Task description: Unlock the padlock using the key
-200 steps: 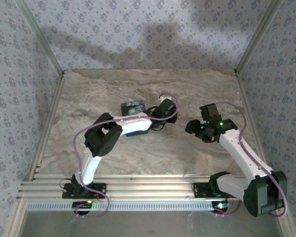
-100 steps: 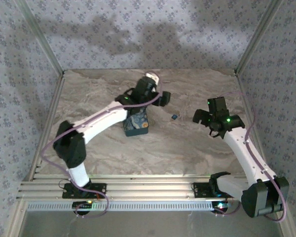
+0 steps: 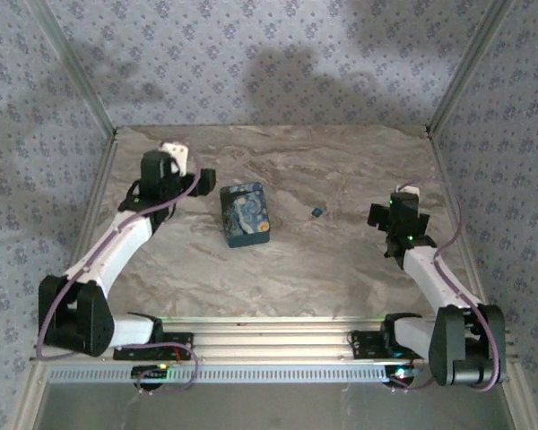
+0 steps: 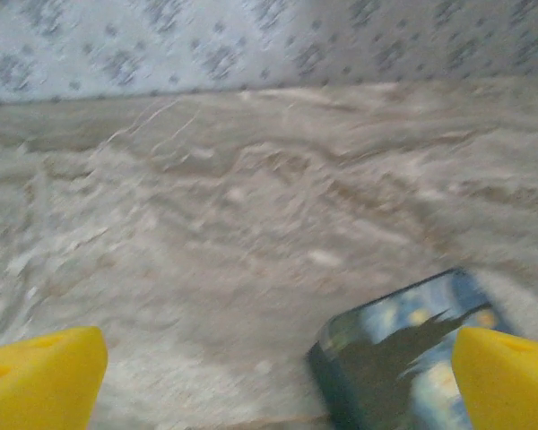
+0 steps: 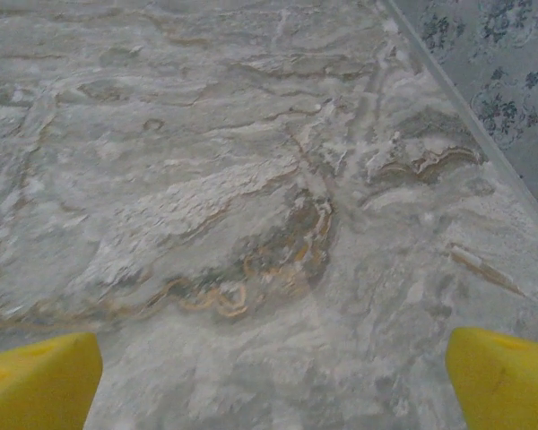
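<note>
A small dark blue thing lies on the marble table; it is too small to tell whether it is the padlock or the key. To its left lies a blue box with a painted starry pattern. One corner of that box sits low right in the left wrist view. My left gripper hovers left of the box, open with nothing between its yellow fingertips. Over by the table's right side, my right gripper is open over bare marble, with nothing between its yellow fingertips.
Patterned walls close the table in at the back and both sides, with metal frame posts at the corners. The right wall runs close by my right gripper. An aluminium rail carries the arm bases at the near edge.
Both arms have drawn back from the middle, the left to the left side and the right toward the right wall. Both grippers opened. The box and the small dark thing now lie uncovered.
</note>
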